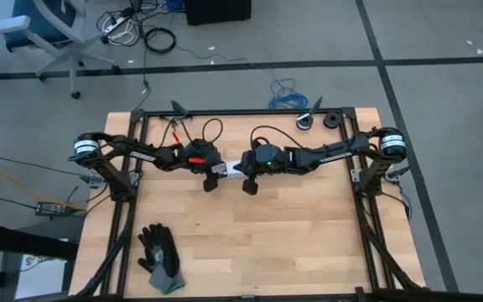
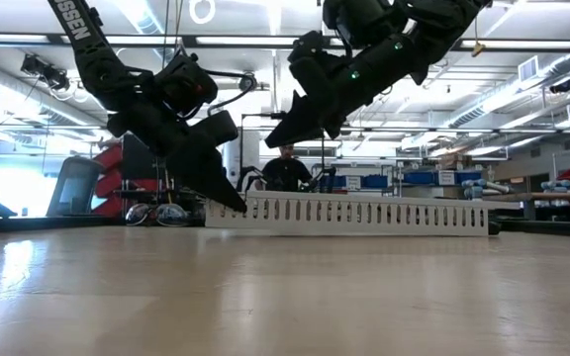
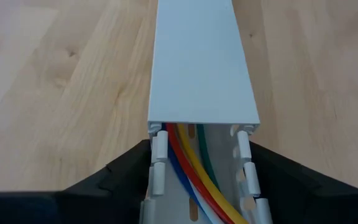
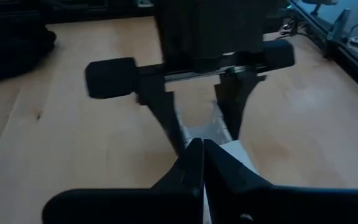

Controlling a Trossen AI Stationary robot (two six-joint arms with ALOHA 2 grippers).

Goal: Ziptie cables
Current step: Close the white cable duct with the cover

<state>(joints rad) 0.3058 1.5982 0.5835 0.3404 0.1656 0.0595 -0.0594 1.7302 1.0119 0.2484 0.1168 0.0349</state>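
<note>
Several cables (image 3: 188,168) lengthwise inside the white duct (image 3: 201,62), between left pincer (image 3: 197,186) fingers.

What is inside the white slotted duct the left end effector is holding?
Red, yellow, green, blue and white cables run inside the white slotted duct. Its cover hides them further along. No ziptie shows.

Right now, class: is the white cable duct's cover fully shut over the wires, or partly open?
Partly open. In the left wrist view the cover stops short, leaving coloured wires exposed in the slotted duct between the left hand's fingers.
</note>
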